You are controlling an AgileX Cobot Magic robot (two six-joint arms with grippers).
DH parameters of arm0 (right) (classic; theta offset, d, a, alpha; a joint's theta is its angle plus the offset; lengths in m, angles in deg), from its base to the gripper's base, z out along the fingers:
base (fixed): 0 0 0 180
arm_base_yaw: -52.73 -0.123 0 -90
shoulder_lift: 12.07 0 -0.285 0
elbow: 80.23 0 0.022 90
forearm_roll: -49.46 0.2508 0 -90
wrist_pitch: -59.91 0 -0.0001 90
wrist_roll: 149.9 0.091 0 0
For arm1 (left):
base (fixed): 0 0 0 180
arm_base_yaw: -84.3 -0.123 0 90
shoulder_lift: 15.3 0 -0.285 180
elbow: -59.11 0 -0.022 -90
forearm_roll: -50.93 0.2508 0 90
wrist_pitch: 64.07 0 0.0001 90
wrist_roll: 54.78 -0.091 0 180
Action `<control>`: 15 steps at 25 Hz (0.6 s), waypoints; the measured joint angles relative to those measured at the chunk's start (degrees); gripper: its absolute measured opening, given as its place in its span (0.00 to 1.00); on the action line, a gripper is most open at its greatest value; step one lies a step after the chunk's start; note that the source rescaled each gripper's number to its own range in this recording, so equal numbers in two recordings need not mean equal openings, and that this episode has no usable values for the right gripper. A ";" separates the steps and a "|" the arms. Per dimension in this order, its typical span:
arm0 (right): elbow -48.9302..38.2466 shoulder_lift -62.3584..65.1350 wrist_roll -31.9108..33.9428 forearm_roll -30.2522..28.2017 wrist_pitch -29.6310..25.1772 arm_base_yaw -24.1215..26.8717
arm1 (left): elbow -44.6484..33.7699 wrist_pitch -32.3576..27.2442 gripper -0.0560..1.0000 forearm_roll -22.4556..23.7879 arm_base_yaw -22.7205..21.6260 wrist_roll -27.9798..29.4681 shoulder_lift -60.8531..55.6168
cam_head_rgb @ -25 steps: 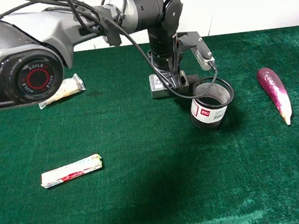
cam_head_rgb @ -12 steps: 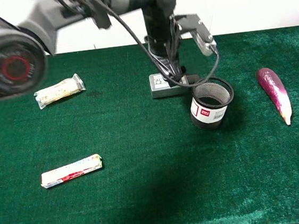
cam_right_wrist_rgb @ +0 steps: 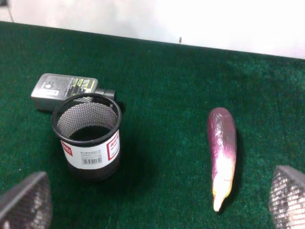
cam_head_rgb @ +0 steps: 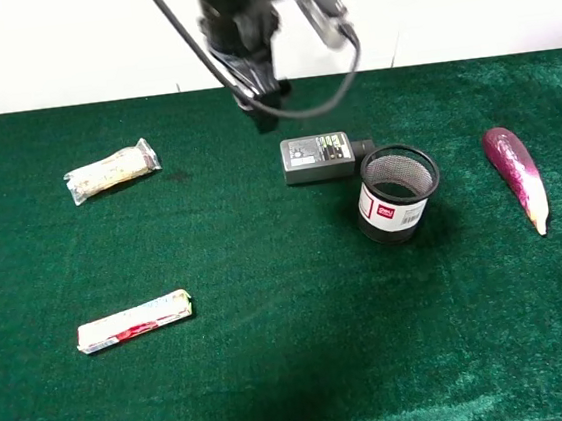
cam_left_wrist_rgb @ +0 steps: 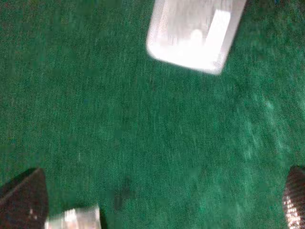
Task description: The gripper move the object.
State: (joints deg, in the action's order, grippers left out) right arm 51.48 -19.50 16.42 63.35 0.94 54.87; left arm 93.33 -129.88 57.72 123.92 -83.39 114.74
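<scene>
Change: a second ago the left arm is down over the adapter (cam_head_rgb: 318, 157), right beside the cup (cam_head_rgb: 397, 193). Now it's up and back at the far edge of the tabletop (cam_head_rgb: 278, 372), and the adapter is fully uncovered. The adapter sits flat, label up, in about the same spot as before, in the far half and a bit right of the middle. It's just beside the cup, possibly touching its rim.

The left claw (cam_left_wrist_rgb: 159, 205) is spread wide in the wrist view, with one fingertip (cam_left_wrist_rgb: 24, 200) in each lower corner, cloth between them and nothing held. The right claw (cam_right_wrist_rgb: 157, 205) is also wide open and empty, hanging back from the cup and eggplant (cam_right_wrist_rgb: 222, 148).

My read is that the left arm has let go and is clearing out. Either the move is finished or the grab didn't take. I see no real shift in the adapter, so I can't call it done.

Hard to see:
- The left wrist view is motion-blurred. The adapter is just a pale slab there, with the label unreadable.
- In the high view the adapter's stub end is tucked behind the cup rim. The right wrist view shows only a bit of it.
- The left arm is cut off by the top of the high view. The claw there is tangled in cables, so I can't read the jaws from that angle.
- I can't make out the right arm in the high view.
</scene>
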 joint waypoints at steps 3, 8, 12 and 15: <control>0.00 0.00 0.00 0.06 0.00 0.00 | -2.38 -0.69 0.99 1.84 -0.78 2.01 -4.37; 0.00 0.01 0.00 0.08 0.00 0.00 | -9.73 -0.69 0.99 2.43 -2.18 3.43 -13.30; 0.00 0.01 0.00 0.08 0.00 0.00 | -19.38 -0.69 1.00 2.50 -4.04 7.61 -22.42; 0.00 0.01 0.00 0.08 0.00 0.00 | -28.12 -0.69 1.00 2.86 -6.22 10.47 -30.34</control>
State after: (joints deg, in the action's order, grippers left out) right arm 51.48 -19.48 16.42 63.43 0.94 54.87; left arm 65.21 -130.58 60.58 117.70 -72.92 84.40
